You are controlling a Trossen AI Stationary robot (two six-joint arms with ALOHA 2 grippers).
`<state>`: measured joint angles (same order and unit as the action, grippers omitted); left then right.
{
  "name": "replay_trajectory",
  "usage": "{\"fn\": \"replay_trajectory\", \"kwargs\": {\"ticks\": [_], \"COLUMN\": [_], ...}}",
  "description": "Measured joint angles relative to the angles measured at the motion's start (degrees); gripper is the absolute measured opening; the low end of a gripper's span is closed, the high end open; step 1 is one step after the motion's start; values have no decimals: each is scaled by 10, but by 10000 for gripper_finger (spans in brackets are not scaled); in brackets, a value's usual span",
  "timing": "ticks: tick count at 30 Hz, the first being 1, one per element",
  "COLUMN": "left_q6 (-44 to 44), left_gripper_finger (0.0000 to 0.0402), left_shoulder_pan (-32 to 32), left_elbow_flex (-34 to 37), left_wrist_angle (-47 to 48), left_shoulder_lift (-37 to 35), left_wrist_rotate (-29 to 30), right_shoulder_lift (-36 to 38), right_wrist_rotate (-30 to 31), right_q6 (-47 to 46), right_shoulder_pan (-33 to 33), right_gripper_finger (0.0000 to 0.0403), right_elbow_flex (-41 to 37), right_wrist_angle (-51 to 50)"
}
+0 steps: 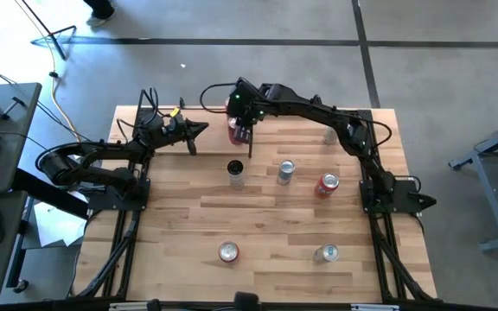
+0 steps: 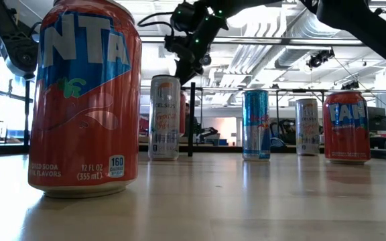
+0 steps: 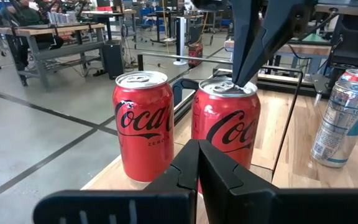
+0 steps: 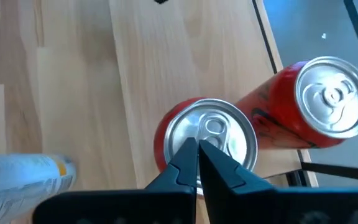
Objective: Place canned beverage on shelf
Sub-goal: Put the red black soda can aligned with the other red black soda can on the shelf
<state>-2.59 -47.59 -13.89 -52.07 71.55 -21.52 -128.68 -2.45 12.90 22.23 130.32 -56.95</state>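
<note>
Two red Coca-Cola Zero aluminium cans standing upright side by side on the narrow pale wood shelf [image 3: 263,134] with thin black rod uprights, at the table's far edge near the middle. Right gripper [image 1: 248,130] of the dark right arm directly above the inner red cola can [image 4: 205,144], fingers pressed together with almost no gap, tips just over the can's silver lid by the pull tab; from these views, impossible to tell whether touching. Nothing clamped between those fingers. Outer red cola can [image 4: 319,106] just beside it, at the shelf's edge next to a black rod.

Left gripper [image 1: 199,130] at the far left of the slatted wooden tabletop [image 1: 266,225], pointing toward the two cans, fingers closed tip to tip and empty.

Nearer on the tabletop: a tall white slim can [image 1: 235,173], a silver-blue slim can [image 1: 285,171] and a red Fanta can [image 1: 327,184] in a row mid-table, well apart from the shelf. Close to the near edge, another red Fanta can [image 1: 228,251] and a silver can [image 1: 327,253].
</note>
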Motion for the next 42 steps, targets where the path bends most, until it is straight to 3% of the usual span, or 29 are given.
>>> {"fn": "replay_trajectory", "kwargs": {"ticks": [11, 42], "left_q6": [0, 0], "left_gripper_finger": [0, 0], "left_shoulder_pan": [0, 0], "left_elbow_flex": [0, 0], "left_wrist_angle": [2, 4], "left_shoulder_lift": [0, 0], "left_wrist_rotate": [0, 0], "right_shoulder_lift": [-16, -30], "right_wrist_rotate": [14, 22], "right_q6": [30, 39], "right_shoulder_pan": [-7, 1], "right_gripper_finger": [0, 0], "right_elbow_flex": [45, 43], "right_wrist_angle": [-16, -14]}}
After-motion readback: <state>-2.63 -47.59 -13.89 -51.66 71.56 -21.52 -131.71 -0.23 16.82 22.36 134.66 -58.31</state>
